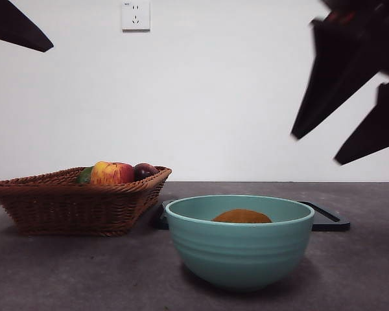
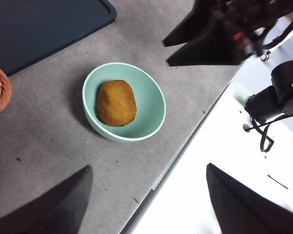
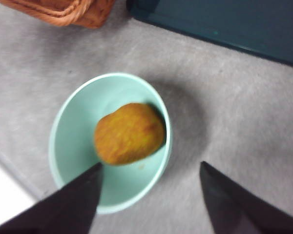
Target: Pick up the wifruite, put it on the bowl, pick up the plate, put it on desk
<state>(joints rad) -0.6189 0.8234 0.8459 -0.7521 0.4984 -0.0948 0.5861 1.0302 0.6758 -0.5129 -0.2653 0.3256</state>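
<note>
Right pincer [image 1: 318,149] open, close to bowl [image 1: 240,249]

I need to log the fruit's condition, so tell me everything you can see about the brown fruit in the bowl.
The brown fruit is a rounded oval, golden brown with a dull, slightly rough-looking skin, whole and unmarked. It lies on its side inside the teal-green bowl, touching the bowl's inner surface, its top just showing above the rim in the front view. Nothing else touches it; the right hand is open close to it.
</note>
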